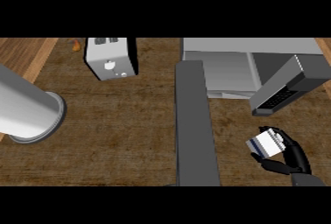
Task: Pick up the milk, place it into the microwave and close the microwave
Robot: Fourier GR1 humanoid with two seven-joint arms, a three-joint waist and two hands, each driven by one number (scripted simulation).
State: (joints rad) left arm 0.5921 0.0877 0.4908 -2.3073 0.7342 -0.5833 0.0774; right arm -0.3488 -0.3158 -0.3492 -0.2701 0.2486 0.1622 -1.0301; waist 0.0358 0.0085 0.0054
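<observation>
The milk carton, white with a blue side, is held just above the counter at the lower right. My right hand is curled round it from the right, thumb below it. The microwave stands at the back right, and its light grey inside is open to view. Its dark door swings out toward me as a long bar left of the carton. The control panel juts out just above the carton. My left hand does not show.
A white toaster stands at the back, left of the microwave door. A tall silver cylinder with a flanged base rises at the far left. A small orange object lies near the back edge. Brown countertop lies between the cylinder and the door.
</observation>
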